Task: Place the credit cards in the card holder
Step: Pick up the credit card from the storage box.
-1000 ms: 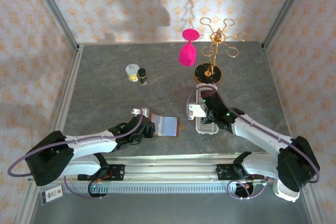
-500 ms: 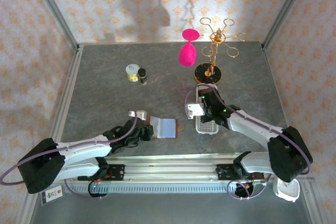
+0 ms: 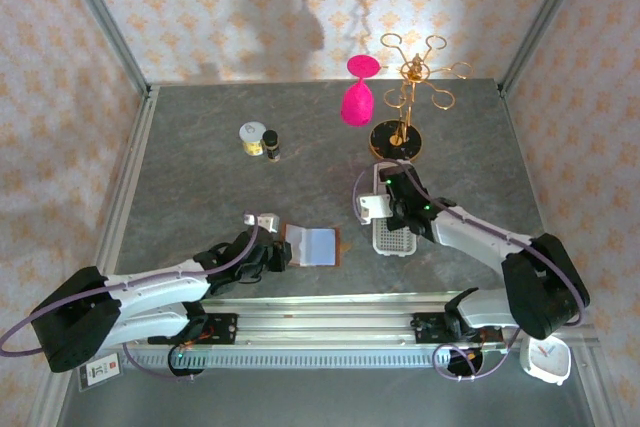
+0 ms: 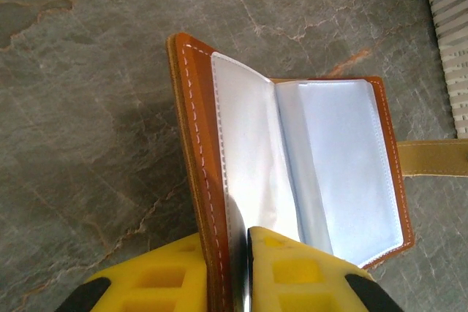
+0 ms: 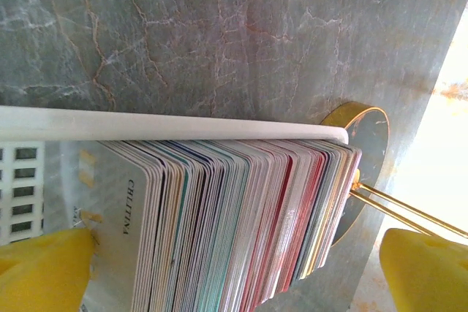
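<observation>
Card holder (image 3: 318,245) — slightly nearer now

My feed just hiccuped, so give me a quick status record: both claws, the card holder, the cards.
left claw: shut on one cover edge of the card holder
card holder: lying open on the table, pale sleeves facing up
right claw: open, straddling the card stack end to end
credit cards: standing on edge, packed in the white tray
progress: no card lifted yet
</observation>
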`<state>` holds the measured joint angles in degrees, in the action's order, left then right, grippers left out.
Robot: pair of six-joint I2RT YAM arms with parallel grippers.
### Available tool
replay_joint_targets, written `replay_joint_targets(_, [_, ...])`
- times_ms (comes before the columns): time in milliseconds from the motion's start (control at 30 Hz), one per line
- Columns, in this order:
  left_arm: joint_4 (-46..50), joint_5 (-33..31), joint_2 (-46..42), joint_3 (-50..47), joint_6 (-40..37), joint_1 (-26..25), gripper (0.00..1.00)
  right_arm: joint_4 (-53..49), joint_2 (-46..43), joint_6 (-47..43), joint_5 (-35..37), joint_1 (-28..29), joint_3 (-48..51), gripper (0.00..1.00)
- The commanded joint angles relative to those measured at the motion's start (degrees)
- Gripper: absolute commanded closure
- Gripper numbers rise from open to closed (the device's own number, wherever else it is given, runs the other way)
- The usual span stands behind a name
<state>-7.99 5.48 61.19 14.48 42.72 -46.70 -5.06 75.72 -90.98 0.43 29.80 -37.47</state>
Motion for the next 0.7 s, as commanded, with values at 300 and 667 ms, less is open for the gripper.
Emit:
replay_joint_targets(300, [-0.09,0.33,-0.65,-1.74,1.05,0.55,0.83,-2.21,0.43,0.24,1.43,-0.45,-2.79,0.21])
replay_joint_targets(667, [-0.8,0.68,-0.33,-1.9,1.67,0.55,0.84,-2.54,-1.26,0.19,1.14,-0.45,-1.99,0.47])
